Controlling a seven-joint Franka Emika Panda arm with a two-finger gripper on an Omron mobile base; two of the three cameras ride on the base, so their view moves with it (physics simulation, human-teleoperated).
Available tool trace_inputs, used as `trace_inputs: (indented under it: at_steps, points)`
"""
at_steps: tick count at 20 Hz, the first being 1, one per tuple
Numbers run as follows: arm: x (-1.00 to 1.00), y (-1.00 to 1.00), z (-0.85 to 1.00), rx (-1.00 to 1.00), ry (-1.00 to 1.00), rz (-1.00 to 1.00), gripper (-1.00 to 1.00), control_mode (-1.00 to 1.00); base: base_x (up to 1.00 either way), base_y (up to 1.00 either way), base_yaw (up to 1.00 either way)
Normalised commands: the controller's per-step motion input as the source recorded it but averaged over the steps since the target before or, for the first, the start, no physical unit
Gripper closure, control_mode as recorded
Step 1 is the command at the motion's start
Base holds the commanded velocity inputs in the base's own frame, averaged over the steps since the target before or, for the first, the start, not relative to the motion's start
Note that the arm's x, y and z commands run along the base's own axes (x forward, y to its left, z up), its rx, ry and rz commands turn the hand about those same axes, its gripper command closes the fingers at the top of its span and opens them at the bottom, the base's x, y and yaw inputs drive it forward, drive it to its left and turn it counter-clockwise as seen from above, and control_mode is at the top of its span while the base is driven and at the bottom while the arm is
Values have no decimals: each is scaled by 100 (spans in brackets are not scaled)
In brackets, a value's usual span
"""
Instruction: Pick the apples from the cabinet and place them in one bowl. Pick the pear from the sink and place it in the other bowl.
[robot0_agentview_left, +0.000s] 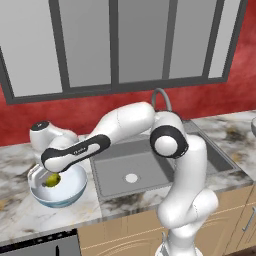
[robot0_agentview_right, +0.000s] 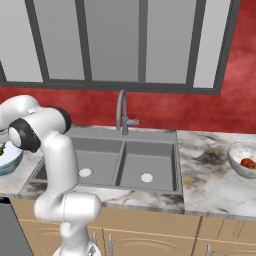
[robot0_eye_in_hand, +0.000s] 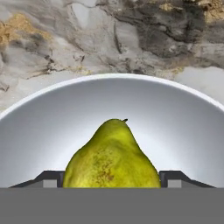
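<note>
The arm (robot0_agentview_left: 180, 200) is mostly glossy white, built from chunky rounded segments that look like fat tubes with smooth domed ends. One joint, mid-right of the left base view, has a black ring around a white cap (robot0_agentview_left: 167, 142). The forearm carries a long black band (robot0_agentview_left: 75, 151) with tiny pale lettering I can't read. In the hand view, the tool (robot0_eye_in_hand: 112, 178) shows two small dark fingertips (robot0_eye_in_hand: 48, 178) with grey pads.
</note>
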Motion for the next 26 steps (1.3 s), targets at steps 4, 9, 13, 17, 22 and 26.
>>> trace_inputs:
  at_steps: [4,9,13,17,22,26]
  points:
    - [0,0,-22,-1,-2,-1,100,-100,0,0,0]
    - [-7,-7,-17,0,0,0,100,-100,0,0,0]
    - [-29,-17,0,0,-1,0,100,-100,0,0,0]
    - [-9,0,0,0,0,-1,-100,-100,0,0,0]
    - [-4,-6,2,0,0,0,-100,-100,0,0,0]
    - [0,-41,17,6,0,0,-100,-100,0,0,0]
